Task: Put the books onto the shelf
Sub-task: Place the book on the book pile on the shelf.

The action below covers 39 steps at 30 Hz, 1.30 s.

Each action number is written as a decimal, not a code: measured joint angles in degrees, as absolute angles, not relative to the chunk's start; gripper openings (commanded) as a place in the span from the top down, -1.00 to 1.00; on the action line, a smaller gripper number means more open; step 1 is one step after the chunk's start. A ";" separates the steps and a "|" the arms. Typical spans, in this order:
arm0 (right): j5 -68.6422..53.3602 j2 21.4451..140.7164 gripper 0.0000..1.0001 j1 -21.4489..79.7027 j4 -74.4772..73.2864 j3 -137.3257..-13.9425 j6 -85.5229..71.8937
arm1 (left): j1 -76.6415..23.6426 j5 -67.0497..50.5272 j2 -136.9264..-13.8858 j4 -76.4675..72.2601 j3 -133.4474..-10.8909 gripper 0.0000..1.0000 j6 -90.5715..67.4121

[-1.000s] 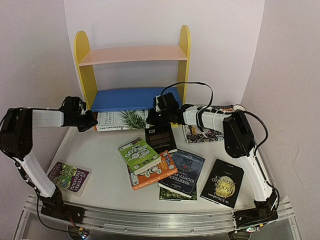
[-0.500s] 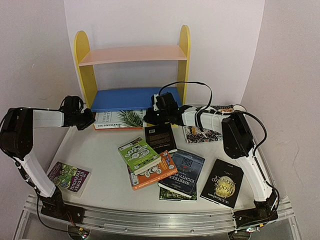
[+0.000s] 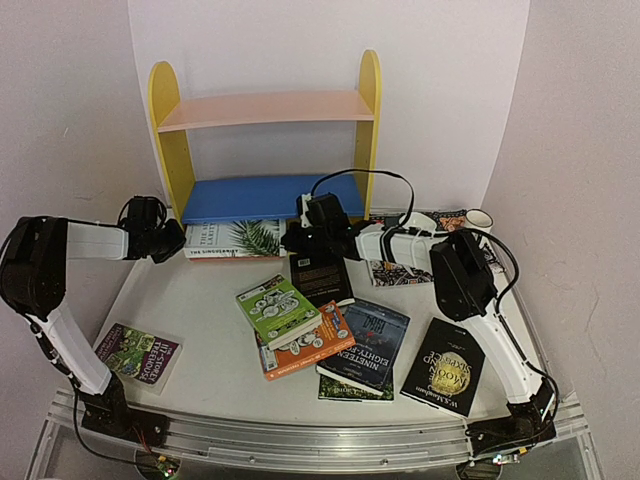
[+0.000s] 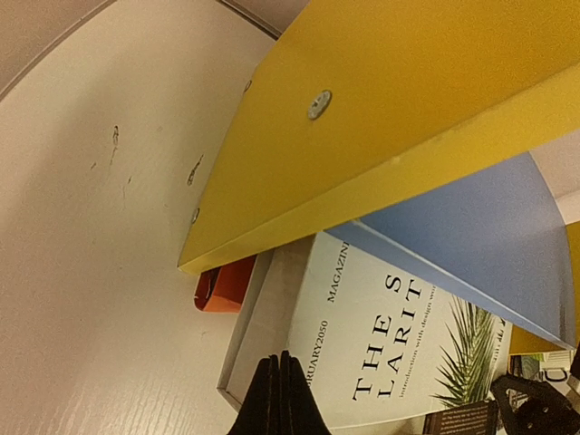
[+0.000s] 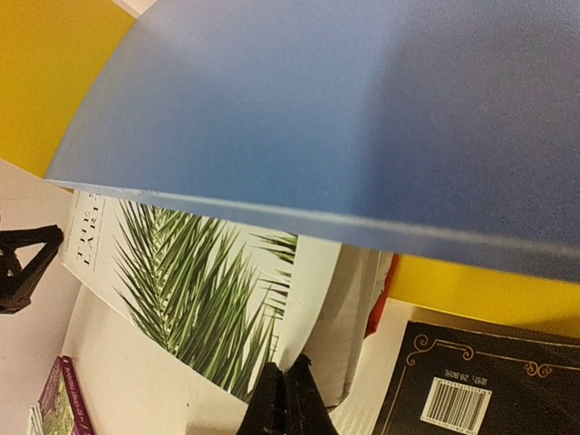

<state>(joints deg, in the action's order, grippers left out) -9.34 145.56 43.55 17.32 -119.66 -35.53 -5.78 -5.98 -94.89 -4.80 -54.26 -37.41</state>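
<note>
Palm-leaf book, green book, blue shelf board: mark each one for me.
palm-leaf book [image 3: 238, 239]: top external view, middle of its white cover.
green book [image 3: 277, 309]: top external view, centre of its front cover.
blue shelf board [image 3: 262, 196]: top external view, bare middle of its upper face.

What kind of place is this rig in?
Probably a lab robot cell, not a real room: arms bolted to a metal rail, plain white backdrop panels, and a small toy-like shelf with paperbacks strewn before it.
</note>
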 measured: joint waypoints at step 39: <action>-7.29 143.74 -0.82 47.35 21.98 -114.65 -16.62 | -5.82 -6.28 -89.12 -13.37 -46.35 -0.81 -35.42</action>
